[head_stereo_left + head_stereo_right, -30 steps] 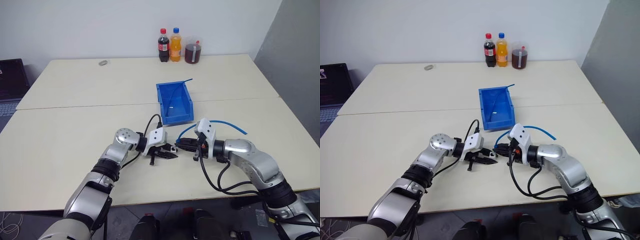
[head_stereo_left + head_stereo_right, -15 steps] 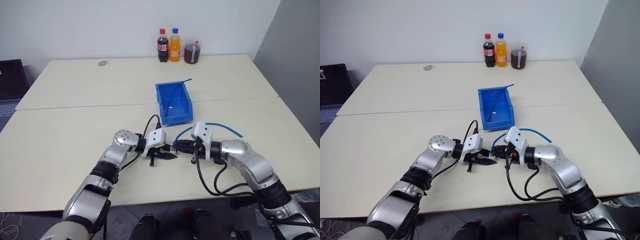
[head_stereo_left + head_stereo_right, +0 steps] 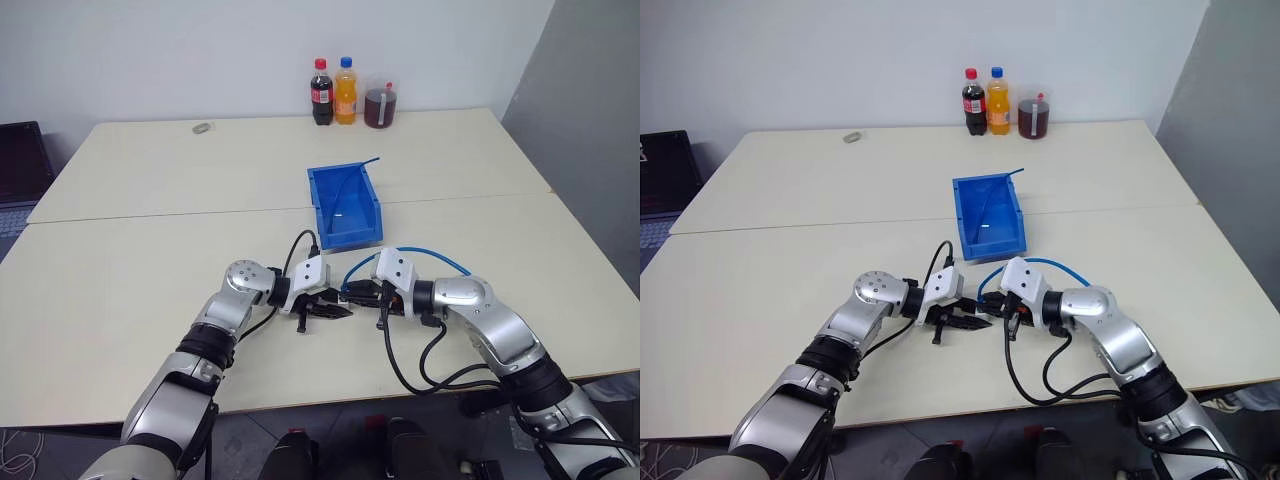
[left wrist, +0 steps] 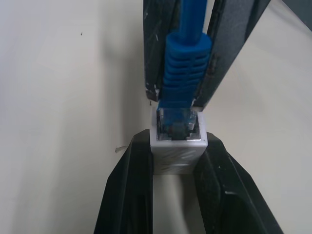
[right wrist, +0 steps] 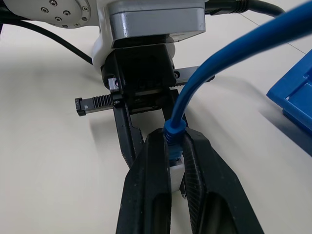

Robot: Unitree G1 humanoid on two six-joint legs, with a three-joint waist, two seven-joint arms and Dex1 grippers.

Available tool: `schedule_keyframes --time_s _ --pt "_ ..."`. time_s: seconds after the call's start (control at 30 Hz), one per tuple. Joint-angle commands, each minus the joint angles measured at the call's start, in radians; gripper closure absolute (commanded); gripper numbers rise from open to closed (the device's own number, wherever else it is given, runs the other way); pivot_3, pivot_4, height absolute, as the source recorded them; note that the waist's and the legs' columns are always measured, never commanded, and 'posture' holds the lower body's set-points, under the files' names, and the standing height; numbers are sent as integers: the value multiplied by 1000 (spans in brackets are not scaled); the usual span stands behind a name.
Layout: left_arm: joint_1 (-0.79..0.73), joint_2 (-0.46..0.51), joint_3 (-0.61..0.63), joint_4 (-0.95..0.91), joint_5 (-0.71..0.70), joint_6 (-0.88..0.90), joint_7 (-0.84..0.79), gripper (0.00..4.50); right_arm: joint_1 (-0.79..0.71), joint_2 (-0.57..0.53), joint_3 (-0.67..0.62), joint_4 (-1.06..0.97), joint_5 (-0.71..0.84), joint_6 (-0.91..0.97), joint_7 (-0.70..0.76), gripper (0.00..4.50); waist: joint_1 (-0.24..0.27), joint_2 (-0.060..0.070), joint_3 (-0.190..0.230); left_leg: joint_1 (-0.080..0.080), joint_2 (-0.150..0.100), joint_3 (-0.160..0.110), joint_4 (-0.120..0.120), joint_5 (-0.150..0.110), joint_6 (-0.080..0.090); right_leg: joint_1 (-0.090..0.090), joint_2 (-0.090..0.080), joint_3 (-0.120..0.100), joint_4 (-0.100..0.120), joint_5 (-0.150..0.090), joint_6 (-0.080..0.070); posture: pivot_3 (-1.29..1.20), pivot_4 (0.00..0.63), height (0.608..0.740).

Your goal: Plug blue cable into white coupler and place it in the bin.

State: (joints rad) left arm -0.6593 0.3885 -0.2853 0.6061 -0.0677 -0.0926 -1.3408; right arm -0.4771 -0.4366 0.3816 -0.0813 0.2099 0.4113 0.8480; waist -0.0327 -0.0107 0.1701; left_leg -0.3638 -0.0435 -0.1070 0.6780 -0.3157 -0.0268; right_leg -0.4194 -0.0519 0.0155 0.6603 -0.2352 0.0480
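My right gripper point(image 3: 352, 294) has closed in on the left gripper point(image 3: 338, 309), and I'm seating its pinched cable point(image 4: 183, 73) lengthwise into the left-clamped coupler point(image 4: 178, 147), bin point(image 3: 343, 203) at twelve o'clock.

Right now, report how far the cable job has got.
Done: the left claw grips the white coupler and the right claw grips the blue cable, both above the table. In hand: the plug sits in the socket, full seating unclear. Left: dropping the joined pair into the bin.
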Motion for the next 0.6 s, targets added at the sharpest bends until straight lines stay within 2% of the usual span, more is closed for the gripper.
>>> schedule_keyframes --time_s 0.03,0.47,0.5,0.6 --pt "-14 -9 10 -52 -20 -5 -8 3712 20 -5 33 39 -41 24 13 4366 0 0 0 0 0 0 0 0 0 0 0 0 0 0 0 0 150 740" --pt "-16 -13 22 -53 -17 -27 22 3712 77 -6 35 92 -77 -8 22 4366 1 0 0 1 0 0 0 0 0 1 0 0 0 0 0 0 150 740" --pt "-15 -12 27 -57 -26 -16 16 3362 72 3 19 89 -60 12 16 4366 1 0 0 1 0 0 0 0 0 1 0 0 1 0 0 0 150 740" --pt "-8 -2 40 -84 -44 2 13 2781 56 32 -38 64 1 76 1 4366 1 0 -1 1 0 0 1 0 0 1 0 0 1 0 0 0 150 740"
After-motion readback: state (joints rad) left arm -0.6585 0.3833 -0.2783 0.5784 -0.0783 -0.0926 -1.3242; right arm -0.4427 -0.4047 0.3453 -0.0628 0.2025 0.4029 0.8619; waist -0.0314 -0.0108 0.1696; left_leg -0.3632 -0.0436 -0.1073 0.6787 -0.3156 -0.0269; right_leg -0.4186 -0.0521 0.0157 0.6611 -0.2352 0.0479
